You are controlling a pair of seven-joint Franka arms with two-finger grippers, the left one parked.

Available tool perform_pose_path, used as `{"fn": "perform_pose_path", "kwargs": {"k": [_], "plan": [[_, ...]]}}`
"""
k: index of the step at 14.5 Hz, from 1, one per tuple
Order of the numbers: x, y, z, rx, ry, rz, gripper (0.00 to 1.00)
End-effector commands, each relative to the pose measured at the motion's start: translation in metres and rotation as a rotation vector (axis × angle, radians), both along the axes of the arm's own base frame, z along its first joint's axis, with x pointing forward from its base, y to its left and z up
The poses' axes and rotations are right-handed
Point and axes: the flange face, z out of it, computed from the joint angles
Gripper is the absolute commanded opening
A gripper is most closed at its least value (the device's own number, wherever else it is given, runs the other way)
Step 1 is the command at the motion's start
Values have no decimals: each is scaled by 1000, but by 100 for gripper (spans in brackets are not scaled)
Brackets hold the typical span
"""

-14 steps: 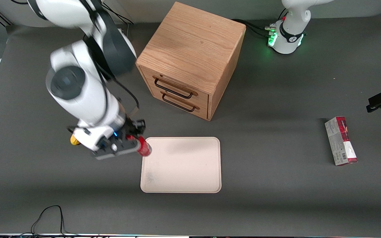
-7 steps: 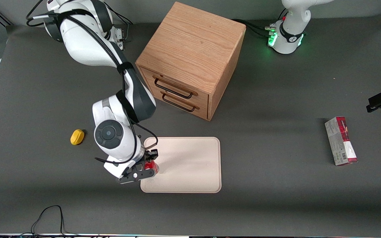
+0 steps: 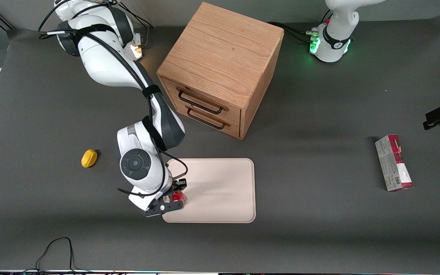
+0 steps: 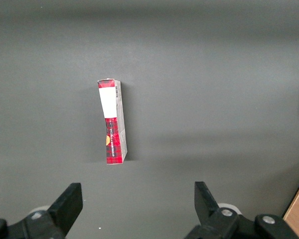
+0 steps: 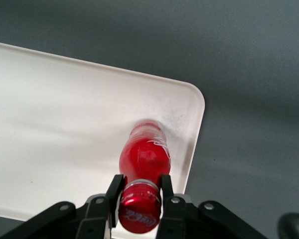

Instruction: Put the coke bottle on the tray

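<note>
**A:** Where is the coke bottle [image 5: 145, 158] at this moment?

**B:** It stands upright over the tray [image 3: 220, 206], close to the corner that lies nearest the front camera on the working arm's end. Its base sits at or just above the tray floor; I cannot tell whether it touches.

**A:** And the gripper [image 5: 140, 196]?

**B:** Directly above the bottle, fingers [image 5: 114, 191] opening at the red cap. The bottle's long axis runs straight down from the gripper toward the tray, so the release turns on that vertical line: if the base is seated, parting the fingers and lifting straight up should leave it standing.

**A:** Any risk?

**B:** I judge the bottle slim and tall, so a sideways drag on withdrawal could tip it, and the tray rim is just beside it.

**A:** What lies around?

**B:** The wooden drawer box [image 3: 220, 65] stands farther from the front camera than the tray. A yellow lemon-shaped object [image 3: 89, 158] lies toward the working arm's end, and a red-and-grey carton [image 3: 393, 163] toward the parked arm's end.
</note>
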Motion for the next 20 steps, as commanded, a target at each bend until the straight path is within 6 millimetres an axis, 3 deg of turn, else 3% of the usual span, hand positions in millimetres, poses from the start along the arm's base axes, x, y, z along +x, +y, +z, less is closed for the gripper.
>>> {"fn": "perform_pose_path", "kwargs": {"k": [1,5,10,13,17,20], "plan": [[0,1,16,18,-10,-20,100],[-11,-1,55,17,22,-32,100],[-38,-14,135,10,77,-113,100],[-60,-34,194,1,107,-125,100],[-88,-78,255,-12,120,-157,100],[-105,-138,277,33,114,-226,100]]}}
